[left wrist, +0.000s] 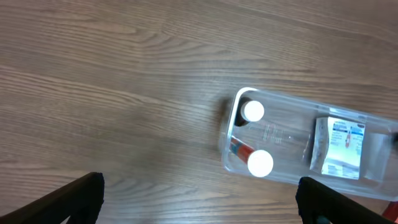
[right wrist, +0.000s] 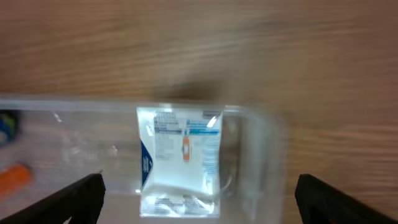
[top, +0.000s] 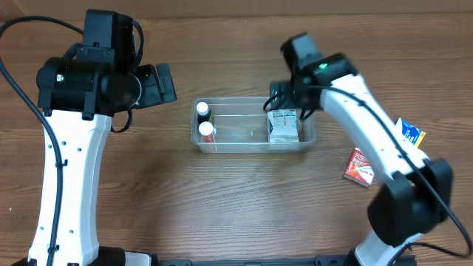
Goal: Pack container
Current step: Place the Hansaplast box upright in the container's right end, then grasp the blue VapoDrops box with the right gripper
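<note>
In the overhead view the right arm [top: 369,125] crosses the far right corner of the container [top: 240,131]. Its dark head covers the right jaws, so we cannot read them from there. The same arm hides part of a blue and yellow packet [top: 411,134] further right on the bench [top: 222,207]. The right wrist view is blurred and cuts off the container's left end, and the orange and blue smears at its left edge are too soft for us to name. The left wrist view cuts off the container's right end. The print on every packet is too small for us to read. The container sits near the middle of the bench, its long side running left to right. It holds 2 white-capped bottles [top: 207,130] side by side at its left end and 1 white and blue packet [top: 283,125] at its right end. A red packet [top: 360,166] lies on the bench to the container's right, apart from it. The right jaws are spread wide above the white and blue packet and grip nothing. The left jaws are also wide apart and empty, over bare bench left of the container.
</note>
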You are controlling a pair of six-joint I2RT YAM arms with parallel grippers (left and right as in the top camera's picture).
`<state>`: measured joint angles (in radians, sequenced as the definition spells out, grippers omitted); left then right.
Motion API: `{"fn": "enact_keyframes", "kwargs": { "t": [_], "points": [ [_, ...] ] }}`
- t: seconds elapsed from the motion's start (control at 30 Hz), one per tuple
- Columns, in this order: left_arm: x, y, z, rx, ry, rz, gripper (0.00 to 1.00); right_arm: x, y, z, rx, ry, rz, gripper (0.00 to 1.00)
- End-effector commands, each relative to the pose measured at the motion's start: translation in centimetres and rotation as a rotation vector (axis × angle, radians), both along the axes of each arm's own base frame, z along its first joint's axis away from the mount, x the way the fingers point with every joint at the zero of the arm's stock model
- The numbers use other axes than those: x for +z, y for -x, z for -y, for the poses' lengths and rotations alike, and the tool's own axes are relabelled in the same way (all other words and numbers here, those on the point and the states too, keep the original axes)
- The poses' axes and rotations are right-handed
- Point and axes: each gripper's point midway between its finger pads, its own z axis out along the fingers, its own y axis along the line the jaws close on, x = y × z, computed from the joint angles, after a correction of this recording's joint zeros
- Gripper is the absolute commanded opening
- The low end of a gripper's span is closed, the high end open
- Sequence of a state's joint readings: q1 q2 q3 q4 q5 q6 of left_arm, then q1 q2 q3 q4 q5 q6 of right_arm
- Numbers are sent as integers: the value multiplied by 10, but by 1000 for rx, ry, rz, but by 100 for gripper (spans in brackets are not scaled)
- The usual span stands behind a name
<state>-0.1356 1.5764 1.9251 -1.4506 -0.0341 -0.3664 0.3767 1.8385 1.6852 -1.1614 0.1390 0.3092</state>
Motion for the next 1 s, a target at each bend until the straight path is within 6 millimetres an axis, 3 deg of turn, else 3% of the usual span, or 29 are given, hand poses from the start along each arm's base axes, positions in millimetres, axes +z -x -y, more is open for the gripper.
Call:
{"fn": "enact_keyframes", "kwargs": {
  "t": [0.0,0.07,0.13,0.17,0.23,0.27,0.33,0.43,0.53,0.67,0.97],
  "points": [
    [0,1,-2,-6,-9,-9,100,113,-16,70,-265,-30,289,100],
    [-1,1,-3,-3,-14,-11,100,128,-10,123,-431,-42,316,100],
    [-1,1,-3,-2,-17,-11,100,121,2,180,-576,-42,269,100],
    [-1,1,-3,-2,-16,-11,100,107,9,206,-622,-44,221,100],
    [0,1,-3,-2,-16,-9,100,79,21,237,-690,-73,131,100],
    [0,1,-3,-1,-16,-8,100,55,31,254,-744,-87,65,100],
    [0,1,-3,-1,-15,-7,100,15,46,274,-807,-82,-45,100],
    [0,1,-3,-1,-15,-7,100,-44,59,286,-807,-69,-184,100],
    [0,1,-3,-1,-16,-8,100,-86,67,288,-827,-90,-262,100],
    [0,1,-3,-1,-16,-8,100,-118,74,295,-843,-77,-318,100],
    [-1,1,-3,-1,-16,-11,100,-157,78,299,-816,-69,-402,100]
  ]
}}
